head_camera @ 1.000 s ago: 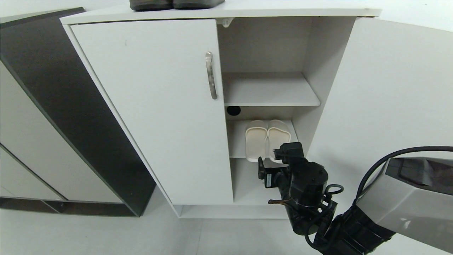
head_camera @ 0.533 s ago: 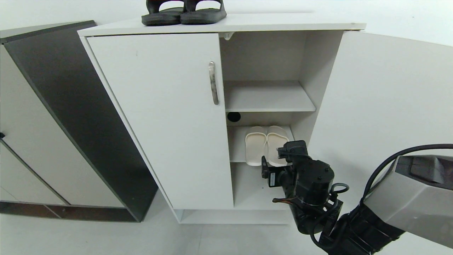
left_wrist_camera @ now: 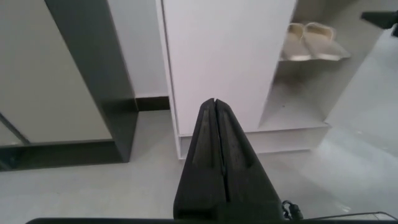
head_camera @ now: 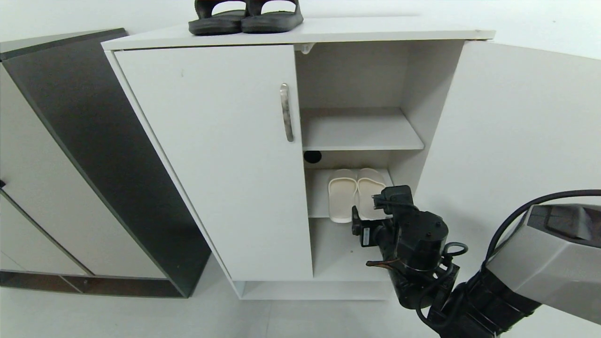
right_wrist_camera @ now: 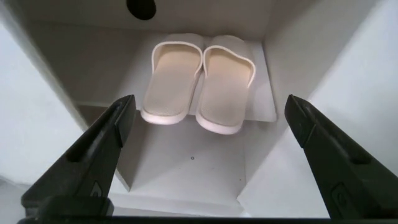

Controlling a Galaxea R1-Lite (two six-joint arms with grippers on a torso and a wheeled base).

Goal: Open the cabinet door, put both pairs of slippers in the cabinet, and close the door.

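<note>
A pair of cream slippers (head_camera: 354,192) (right_wrist_camera: 198,81) lies side by side on the middle shelf of the white cabinet (head_camera: 300,33). The cabinet's right door (head_camera: 516,131) stands wide open, and its left door (head_camera: 211,155) is closed. A pair of black slippers (head_camera: 246,16) rests on the cabinet top. My right gripper (head_camera: 374,210) (right_wrist_camera: 209,106) hangs open just in front of the cream slippers, holding nothing. My left gripper (left_wrist_camera: 214,109) is shut and empty, low above the floor, facing the closed left door.
A dark-sided cabinet (head_camera: 94,155) stands close on the left of the white one. The upper shelf (head_camera: 359,129) and the bottom compartment (head_camera: 342,253) are bare. A metal handle (head_camera: 286,112) sits on the closed door. Pale floor (head_camera: 141,314) lies in front.
The head view has shifted, bringing more of the black slippers on top into sight. The right gripper stays open in front of the cream slippers, about where it was.
</note>
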